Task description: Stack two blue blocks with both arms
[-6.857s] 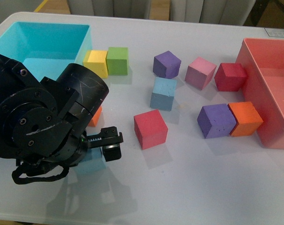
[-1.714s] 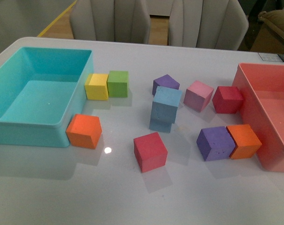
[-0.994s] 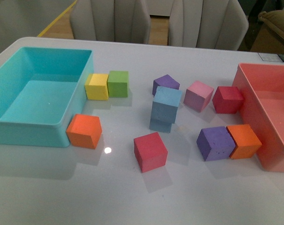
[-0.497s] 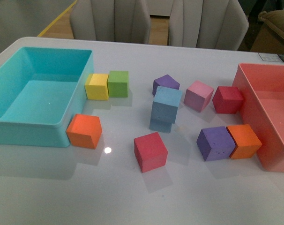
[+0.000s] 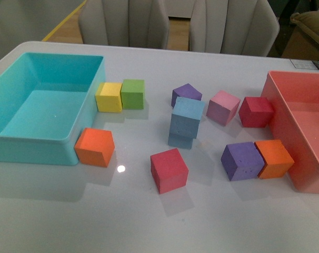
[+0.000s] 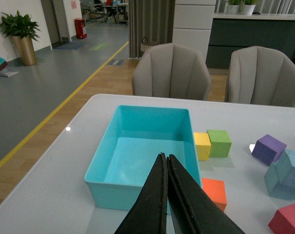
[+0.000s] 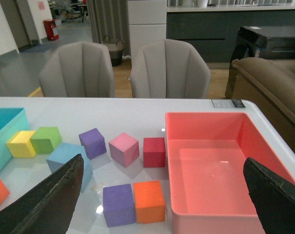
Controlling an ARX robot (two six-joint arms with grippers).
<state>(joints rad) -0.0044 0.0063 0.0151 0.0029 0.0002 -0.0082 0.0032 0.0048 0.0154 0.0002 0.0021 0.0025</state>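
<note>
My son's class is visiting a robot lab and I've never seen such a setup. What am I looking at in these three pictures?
It is a robot with two arms. One picture is taken from its body and looks down on a white table. The other two come from cameras on its wrists.

The left arm's tool is the black wedge with its fingers closed together, holding nothing. The right arm's tool is spread wide open, also holding nothing.

On the table lie coloured foam cubes, with a turquoise bin on one side and a pink bin on the other. One blue cube already sits, slightly twisted, on a second blue cube.
</note>
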